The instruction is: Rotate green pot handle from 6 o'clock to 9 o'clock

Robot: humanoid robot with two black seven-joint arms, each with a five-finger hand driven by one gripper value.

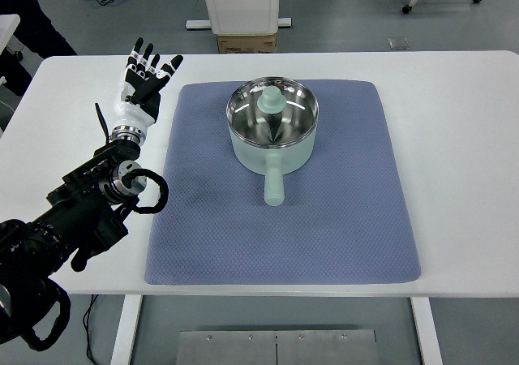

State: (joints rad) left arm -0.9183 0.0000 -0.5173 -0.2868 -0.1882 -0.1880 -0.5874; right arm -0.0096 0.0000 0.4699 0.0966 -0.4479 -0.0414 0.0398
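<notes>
Pot (272, 130) sits mid-mat (203, 243), handle (274, 182) pointing near. Rigid, probably light, glossy; push the handle's end for best leverage. Left robot hand (143, 77) hovers far-left, fingers spread, empty.

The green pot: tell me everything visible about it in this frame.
The green pot is pale mint outside with a shiny metal rim. A lid with a mint knob appears to cover it. Its straight handle points toward the camera, at 6 o'clock. It stands upright on the blue-grey mat, in its upper middle. Nothing else touches it; the left robot hand is well clear.
</notes>
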